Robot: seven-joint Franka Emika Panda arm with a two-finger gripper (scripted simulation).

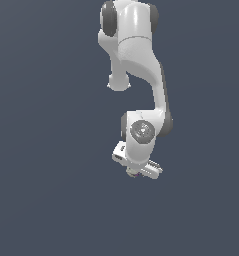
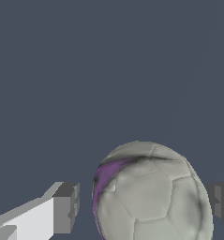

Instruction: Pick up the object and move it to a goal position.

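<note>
The object is a grey-beige ball (image 2: 151, 197) with panel seams and a purple patch. In the wrist view it sits between my two grey fingertips. One fingertip (image 2: 65, 207) stands a small gap away from it; the other (image 2: 221, 204) is at or very near its side. My gripper (image 2: 142, 206) is open around the ball. In the exterior view the white gripper (image 1: 136, 173) points down under the arm. The ball (image 1: 135, 174) shows there only as a tiny purplish speck under the hand, mostly hidden.
The white arm (image 1: 141, 75) reaches down from the top of the exterior view. Around it there is only a plain dark blue-grey surface (image 1: 51, 190). No goal marker shows.
</note>
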